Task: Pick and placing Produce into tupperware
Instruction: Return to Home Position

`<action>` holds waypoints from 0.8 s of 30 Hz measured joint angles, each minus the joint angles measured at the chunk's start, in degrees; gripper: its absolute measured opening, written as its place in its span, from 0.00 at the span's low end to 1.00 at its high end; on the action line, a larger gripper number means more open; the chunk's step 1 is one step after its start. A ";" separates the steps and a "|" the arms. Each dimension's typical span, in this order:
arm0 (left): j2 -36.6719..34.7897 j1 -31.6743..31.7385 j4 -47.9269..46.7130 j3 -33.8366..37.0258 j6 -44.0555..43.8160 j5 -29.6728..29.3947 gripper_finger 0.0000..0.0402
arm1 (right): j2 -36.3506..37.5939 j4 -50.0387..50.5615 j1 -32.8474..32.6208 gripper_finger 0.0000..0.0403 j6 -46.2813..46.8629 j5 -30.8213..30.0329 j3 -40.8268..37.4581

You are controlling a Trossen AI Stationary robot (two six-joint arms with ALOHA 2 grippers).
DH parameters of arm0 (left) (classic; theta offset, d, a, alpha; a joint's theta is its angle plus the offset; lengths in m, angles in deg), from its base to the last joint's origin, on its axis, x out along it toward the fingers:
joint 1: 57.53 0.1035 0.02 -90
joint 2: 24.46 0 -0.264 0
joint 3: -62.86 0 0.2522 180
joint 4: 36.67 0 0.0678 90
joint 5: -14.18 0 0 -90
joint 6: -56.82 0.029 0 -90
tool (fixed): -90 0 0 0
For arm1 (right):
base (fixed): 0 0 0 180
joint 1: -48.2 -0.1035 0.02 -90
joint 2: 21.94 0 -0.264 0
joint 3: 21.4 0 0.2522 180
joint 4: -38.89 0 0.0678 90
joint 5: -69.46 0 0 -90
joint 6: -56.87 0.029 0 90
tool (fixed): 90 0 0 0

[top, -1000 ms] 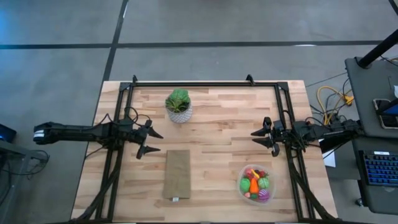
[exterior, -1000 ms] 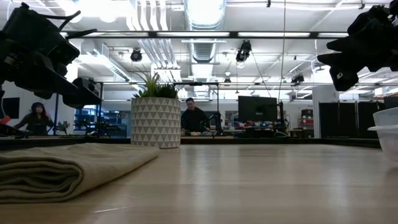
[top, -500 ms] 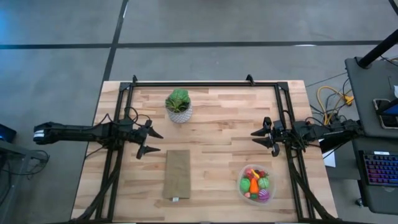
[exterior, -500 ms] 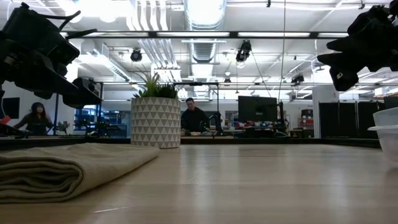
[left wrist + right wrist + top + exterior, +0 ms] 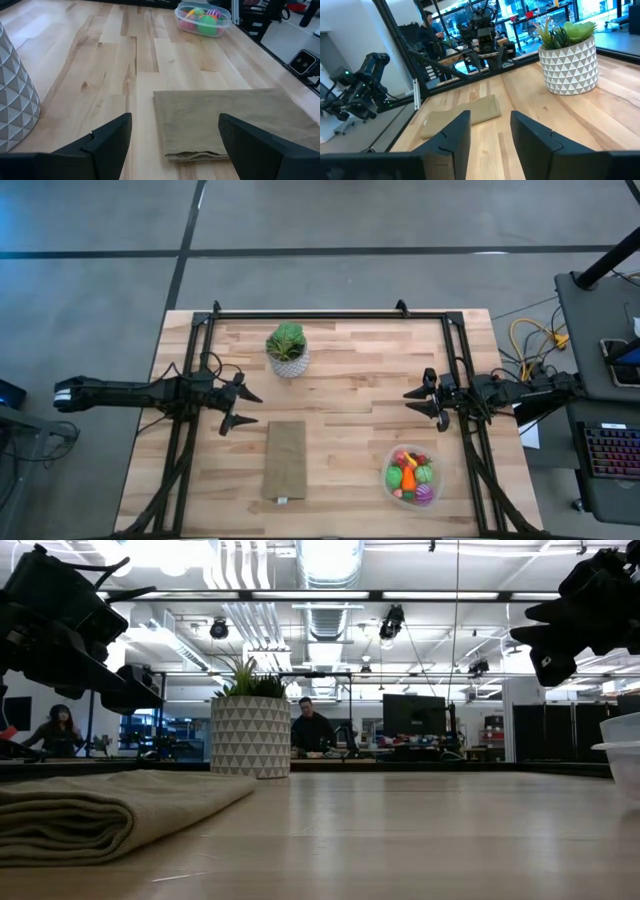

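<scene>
The clear round tupperware (image 5: 411, 476) stands near the table's near right corner, its bottom on the wood, and holds the produce (image 5: 409, 474): red, green, orange and magenta toy pieces. The left wrist view shows the tupperware (image 5: 202, 17) far off with the produce (image 5: 201, 19) inside. My left gripper (image 5: 243, 407) hovers open over the table's left side, above the wood beside the folded cloth. My right gripper (image 5: 418, 400) hangs mostly shut at the right side, farther back than the tupperware. Neither touches anything.
A folded tan cloth (image 5: 285, 460) lies flat near the table's middle front. A green plant in a white patterned pot (image 5: 287, 350) stands toward the far edge. A dark metal frame (image 5: 330, 313) runs along the far and side edges. Bare wood lies between the grippers.
</scene>
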 joint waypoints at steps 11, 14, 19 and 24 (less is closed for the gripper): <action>0.00 0.00 0.02 0.00 0.00 0.00 0.71 | 0.00 0.00 0.00 0.34 0.00 0.00 0.00; 0.01 -0.02 0.00 0.00 0.00 0.00 0.71 | 0.00 0.00 -0.01 0.34 0.00 0.00 0.00; 0.01 0.00 0.01 0.00 -0.01 0.00 0.71 | 0.00 0.00 -0.02 0.33 0.00 0.00 0.00; 0.00 -0.02 0.00 0.00 -0.02 0.00 0.71 | 0.00 0.00 -0.01 0.34 0.00 0.00 0.00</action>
